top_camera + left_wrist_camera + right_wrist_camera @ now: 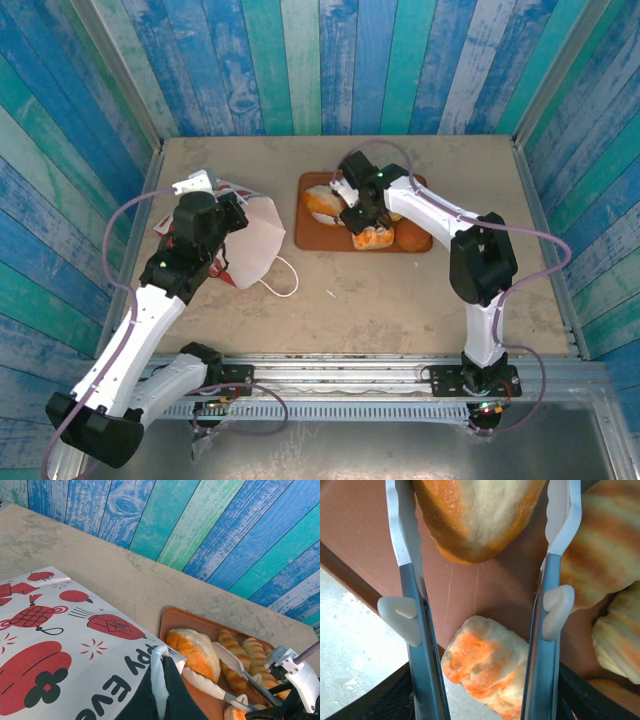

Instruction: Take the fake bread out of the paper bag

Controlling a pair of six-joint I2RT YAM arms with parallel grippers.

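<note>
Orange-brown roll (480, 525) rests on the tray (360, 535) between the right gripper (480, 495), fingers (400, 525) spread, upper frame; lift straight up, clear of the croissant (602, 545) at right, then reach for the bag (255, 240).

Both my hands work over a flat sandy-beige tabletop (400, 300). Directly below my right gripper (352, 207), a flat rust-brown rectangular tray (310, 240) lies straight on that surface. Its nearer edge crosses just behind my fingertips, with pale tabletop showing beyond it to my left. At my left gripper (205, 188), a white paper bag with red printed panels (255, 240) lies on its side on the tabletop. Its thin white loop handle (296, 277) trails on the surface, back from my hand toward my base.
</note>
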